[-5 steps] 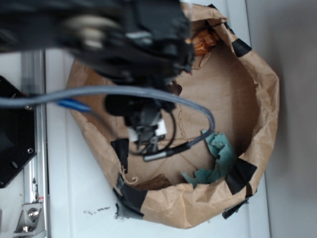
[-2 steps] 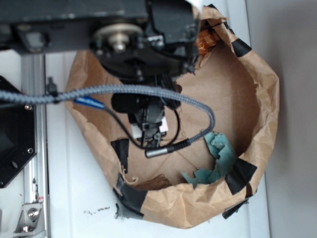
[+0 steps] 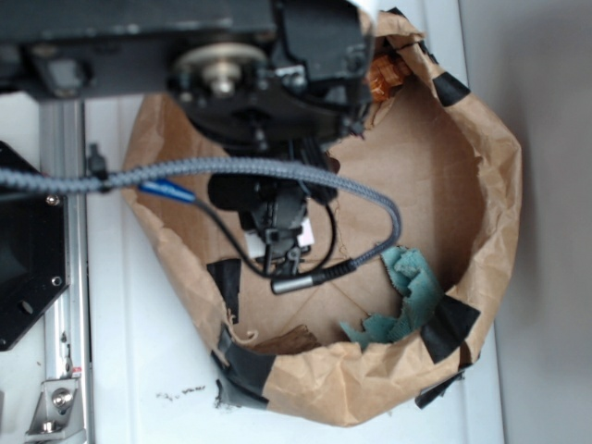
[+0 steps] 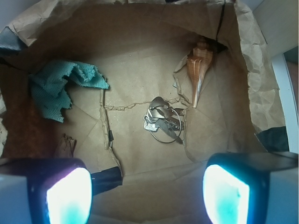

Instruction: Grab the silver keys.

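Below the spread hand (image 4: 147, 196), silver keys (image 4: 162, 120), apparently untouched, centred

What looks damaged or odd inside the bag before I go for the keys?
The brown paper bag has a torn, ragged floor, with rips running right beside the silver keys. A torn teal scrap lies apart at left. The keys themselves look intact.

Keys (image 4: 163, 121) between cloth (image 4: 56, 86) and shell (image 4: 198, 70)

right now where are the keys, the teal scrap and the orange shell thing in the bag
keys (image 4: 162, 122), wrist view, on the bunched key blades
teal scrap (image 4: 56, 84), wrist view, on the middle of the cloth
teal scrap (image 3: 412, 291), exterior view, on its upper fold
orange shell (image 4: 198, 65), wrist view, on its wide upper body
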Controlling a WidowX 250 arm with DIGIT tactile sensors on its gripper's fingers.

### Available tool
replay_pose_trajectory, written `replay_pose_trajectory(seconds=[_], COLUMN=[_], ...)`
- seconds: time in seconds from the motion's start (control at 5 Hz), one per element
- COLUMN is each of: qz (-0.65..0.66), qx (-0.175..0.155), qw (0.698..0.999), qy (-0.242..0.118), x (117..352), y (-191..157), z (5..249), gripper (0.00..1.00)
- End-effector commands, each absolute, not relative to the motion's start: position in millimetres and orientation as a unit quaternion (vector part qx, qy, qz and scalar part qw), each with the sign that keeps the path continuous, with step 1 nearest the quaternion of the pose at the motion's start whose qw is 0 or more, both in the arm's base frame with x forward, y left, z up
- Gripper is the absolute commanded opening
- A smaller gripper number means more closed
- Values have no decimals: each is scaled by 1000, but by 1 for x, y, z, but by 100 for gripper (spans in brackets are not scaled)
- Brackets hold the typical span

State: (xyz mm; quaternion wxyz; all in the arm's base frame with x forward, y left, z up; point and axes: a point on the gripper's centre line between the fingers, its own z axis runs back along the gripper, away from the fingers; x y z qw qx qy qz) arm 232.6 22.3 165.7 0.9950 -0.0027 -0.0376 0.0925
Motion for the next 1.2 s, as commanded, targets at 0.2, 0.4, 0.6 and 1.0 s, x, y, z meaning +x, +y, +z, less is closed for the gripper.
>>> replay_pose_trajectory(seconds=[0.2,0.4,0.6,1.0], qz=[61,41,37,-28], qx=[0,3,1,23], qw=[997,998,998,999], qy=[-53,-50,-40,8], x=[256,285,300,288], y=[28,24,24,44], z=[122,103,97,98], gripper=[100,100,100,100])
